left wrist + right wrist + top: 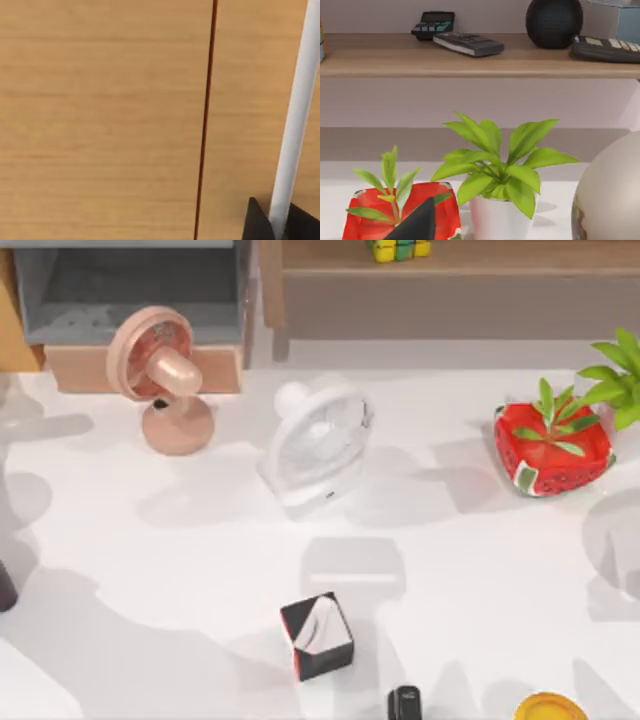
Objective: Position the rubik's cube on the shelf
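Observation:
The rubik's cube (400, 248), with yellow and green squares, rests on the flat top of the light-brown wooden shelf (480, 270) at the back of the table, cut by the top view's upper edge. No gripper is near it. In the right wrist view the shelf (480, 62) runs across the back, and a dark part of my right gripper (420, 222) pokes in low, in front of a red pot. The left wrist view faces a tan wooden surface, with dark parts of my left gripper (280, 222) on either side of a white pole (297, 115).
A pink fan (160, 365) and a white fan (320, 440) stand mid-table. A black box with a white top (318, 636) sits at the front. The red pot (552, 448) and a green plant (615, 375) are at the right. A blue-grey compartment (130, 290) is at the back left.

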Robot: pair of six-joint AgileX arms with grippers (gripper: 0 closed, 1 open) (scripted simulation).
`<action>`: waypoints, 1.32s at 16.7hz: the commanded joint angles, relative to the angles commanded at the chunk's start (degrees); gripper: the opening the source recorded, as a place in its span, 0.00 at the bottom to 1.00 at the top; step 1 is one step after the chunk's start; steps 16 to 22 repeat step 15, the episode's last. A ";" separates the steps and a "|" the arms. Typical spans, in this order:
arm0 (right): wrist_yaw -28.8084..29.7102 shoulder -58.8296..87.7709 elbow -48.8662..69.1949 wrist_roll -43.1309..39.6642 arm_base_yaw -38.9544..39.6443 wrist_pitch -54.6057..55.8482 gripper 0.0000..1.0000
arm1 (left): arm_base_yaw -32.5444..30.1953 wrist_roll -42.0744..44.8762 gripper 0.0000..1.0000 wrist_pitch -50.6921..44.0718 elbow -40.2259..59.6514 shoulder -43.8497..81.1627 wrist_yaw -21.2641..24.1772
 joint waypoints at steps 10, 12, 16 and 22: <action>0.00 0.00 0.00 0.00 0.00 0.00 1.00 | 0.00 0.00 1.00 0.00 0.00 0.00 0.00; 0.00 0.00 0.00 0.00 0.00 0.00 1.00 | 0.00 0.00 1.00 0.00 0.00 0.00 0.00; 0.00 0.00 0.00 0.00 0.00 0.00 1.00 | 0.00 0.00 1.00 0.00 0.00 0.00 0.00; 0.00 0.00 0.00 0.00 0.00 0.00 1.00 | 0.00 0.00 1.00 0.00 0.00 0.00 0.00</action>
